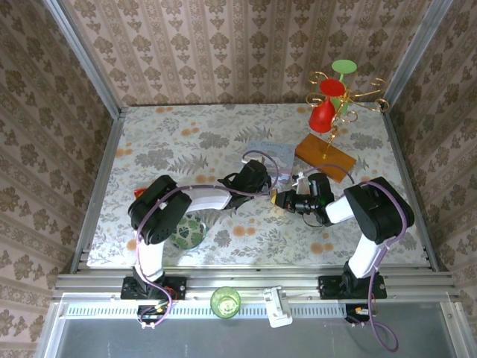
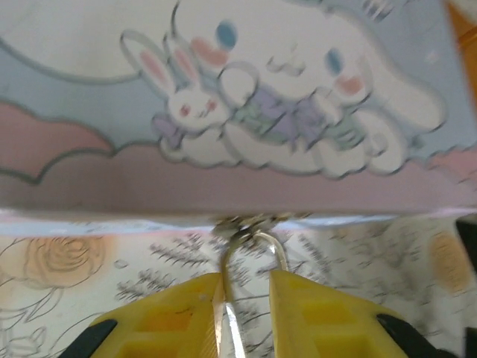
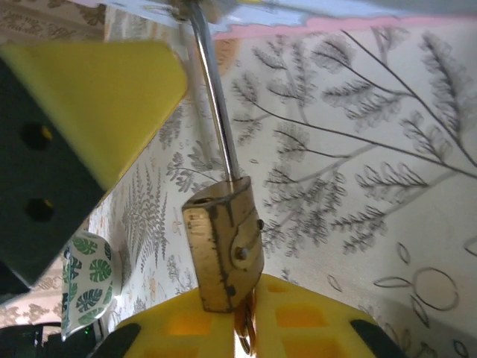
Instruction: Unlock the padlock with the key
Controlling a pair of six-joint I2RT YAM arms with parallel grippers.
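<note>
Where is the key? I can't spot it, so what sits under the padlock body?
Under the padlock body sit the two yellow finger pads of the right gripper, plus a coppery metal sliver, possibly the key. The body covers its upper end, so that stays unconfirmed.

A small brass-gold block-shaped padlock body (image 3: 222, 250) stands above the right arm's two yellow padded fingers (image 3: 104, 97), its bottom end at their tips and well clear of the left arm's finger at the upper left. Its thin silvery steel shackle (image 3: 216, 97) slants up past the upper finger's tip to a pale blue and pink tin edge (image 3: 313, 19). A thin coppery metal piece (image 3: 244, 328), too blurred to name, lies at the lower fingers just beneath the body. A green leaf-patterned cup (image 3: 89, 283) sits left of the lower fingers on the fern-printed worktop (image 3: 373, 186).
</note>
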